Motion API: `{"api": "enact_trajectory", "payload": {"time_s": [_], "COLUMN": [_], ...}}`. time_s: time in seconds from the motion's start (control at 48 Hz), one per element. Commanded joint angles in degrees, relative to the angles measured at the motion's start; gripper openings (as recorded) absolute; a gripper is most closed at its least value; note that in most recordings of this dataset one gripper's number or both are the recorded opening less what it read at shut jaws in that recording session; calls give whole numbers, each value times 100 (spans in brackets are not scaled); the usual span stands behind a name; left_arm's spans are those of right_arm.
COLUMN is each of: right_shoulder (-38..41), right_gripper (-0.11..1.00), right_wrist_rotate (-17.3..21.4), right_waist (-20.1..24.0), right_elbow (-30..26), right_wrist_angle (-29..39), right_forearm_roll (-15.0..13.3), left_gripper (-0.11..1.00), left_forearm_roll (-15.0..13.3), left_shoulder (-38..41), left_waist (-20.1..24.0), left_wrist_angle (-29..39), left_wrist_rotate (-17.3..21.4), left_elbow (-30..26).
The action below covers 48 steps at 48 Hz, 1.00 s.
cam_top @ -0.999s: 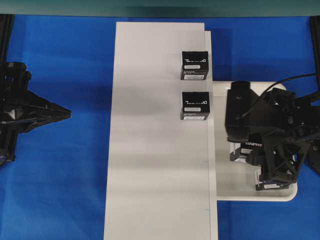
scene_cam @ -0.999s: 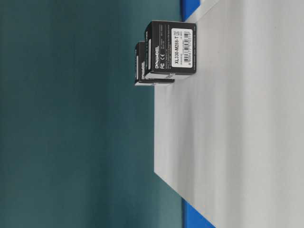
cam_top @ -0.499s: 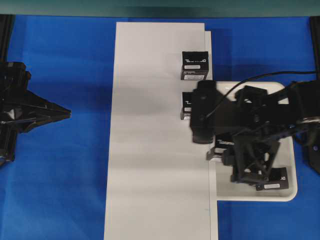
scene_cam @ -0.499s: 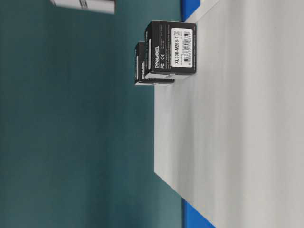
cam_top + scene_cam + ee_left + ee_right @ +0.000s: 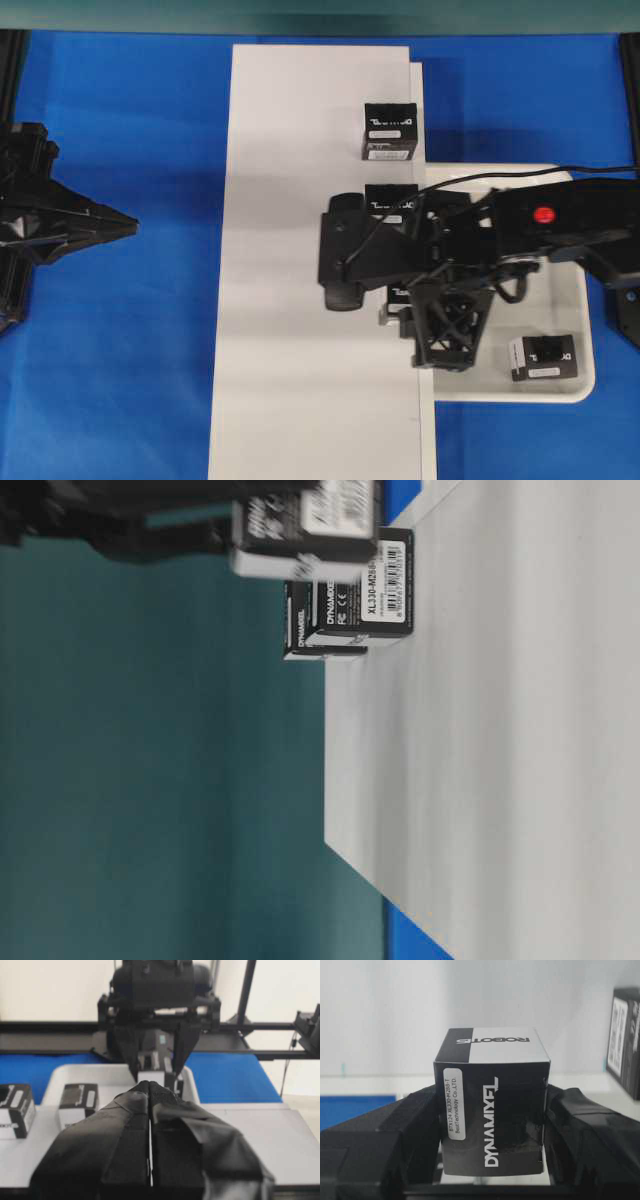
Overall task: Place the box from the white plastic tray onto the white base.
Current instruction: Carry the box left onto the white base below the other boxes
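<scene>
My right gripper (image 5: pixel 492 1132) is shut on the small black box (image 5: pixel 492 1115), its pads against the two sides, with white lettering and a label strip facing the camera. In the overhead view the right gripper (image 5: pixel 400 302) holds the box (image 5: pixel 398 295) above the right edge of the white base (image 5: pixel 300 300), left of the white plastic tray (image 5: pixel 575 385). The table-level view shows the box (image 5: pixel 305 525) in the air above the base (image 5: pixel 500 730). My left gripper (image 5: pixel 128 224) is shut and empty, over blue cloth left of the base.
Two matching black boxes stand on the base near its right edge: one at the back (image 5: pixel 389 130), one (image 5: pixel 392 198) partly under my right arm. Another black box (image 5: pixel 543 357) lies in the tray's near right corner. Blue cloth surrounds the base.
My right arm has lifted the box out of the tray and carried it left to the base's right edge. The left arm has not moved.
</scene>
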Motion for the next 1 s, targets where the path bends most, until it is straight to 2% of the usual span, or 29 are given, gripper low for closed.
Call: {"api": "enact_trajectory", "payload": {"time_s": [0.0, 0.375, 0.978], "right_shoulder": [176, 466, 483], "right_gripper": [57, 57, 57], "right_wrist_rotate": [-62, -167, -167], "right_waist": [-18, -53, -141], "right_elbow": [-26, 0, 193], "right_wrist_angle": [-132, -316, -659], "right_forearm_roll": [-18, -18, -18], "left_gripper": [-4, -4, -4], "left_forearm_roll": [18, 9, 18], "left_shoulder": [18, 18, 44], "left_waist": [-18, -26, -26], "left_wrist_angle": [-26, -26, -26], "left_wrist_rotate": [-9, -9, 0], "left_elbow": [-149, -149, -149]}}
